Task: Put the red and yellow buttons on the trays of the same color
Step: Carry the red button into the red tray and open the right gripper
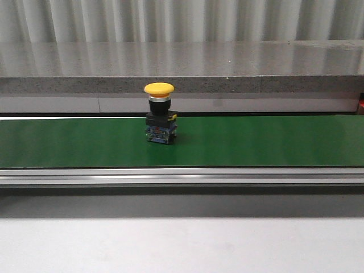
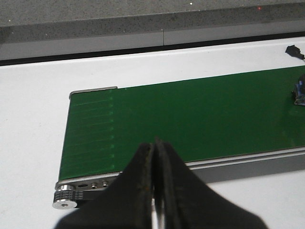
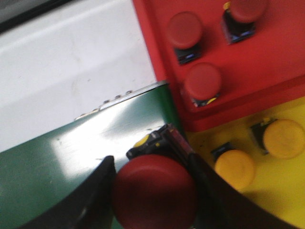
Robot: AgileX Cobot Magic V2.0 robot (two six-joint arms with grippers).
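A yellow button [image 1: 159, 114] on a black and blue base stands upright on the green belt [image 1: 256, 142], left of centre in the front view. My right gripper [image 3: 151, 164] is shut on a red button [image 3: 155, 191], held over the belt's end [image 3: 57, 167] next to the trays. The red tray [image 3: 276, 62] holds three red buttons [image 3: 202, 81]. Beside it, the yellow tray [image 3: 286, 195] holds two yellow buttons [image 3: 233, 167]. My left gripper [image 2: 155, 142] is shut and empty above the belt's other end [image 2: 190, 114]. Neither gripper shows in the front view.
A white tabletop [image 2: 28, 119] surrounds the belt, whose metal frame and roller [image 2: 64, 202] sit just below my left gripper. A grey stone ledge [image 1: 182, 68] runs behind the belt. The yellow button's base [image 2: 299, 93] shows at the left wrist view's edge.
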